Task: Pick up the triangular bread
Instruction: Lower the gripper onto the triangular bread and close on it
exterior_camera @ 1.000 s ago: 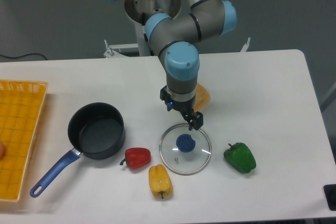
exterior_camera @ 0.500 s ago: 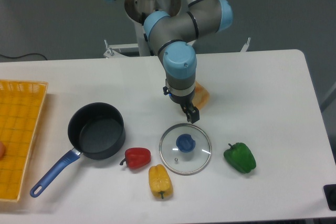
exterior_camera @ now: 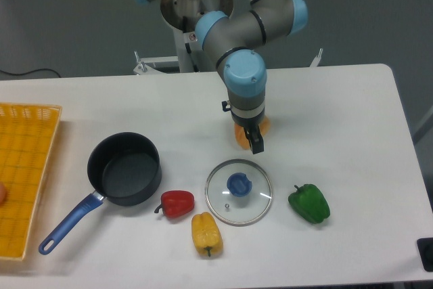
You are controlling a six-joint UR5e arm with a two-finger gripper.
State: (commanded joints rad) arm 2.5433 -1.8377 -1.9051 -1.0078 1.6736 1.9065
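White table (exterior_camera: 338,113), grey wall behind. My gripper (exterior_camera: 253,141) has shifted right since half a second ago and now sits directly over the triangular bread (exterior_camera: 241,135); earlier the bread showed at my right side, now only orange edges peek out left and right of my wrist. My fingers are spread, not closed on it, one dark finger (exterior_camera: 256,144) visible. Bread on the table, just above the glass lid (exterior_camera: 239,192). Unchanged: black pot (exterior_camera: 124,168) at left, red pepper (exterior_camera: 177,203), yellow pepper (exterior_camera: 206,233), green pepper (exterior_camera: 309,203), yellow basket (exterior_camera: 24,167) at far left.
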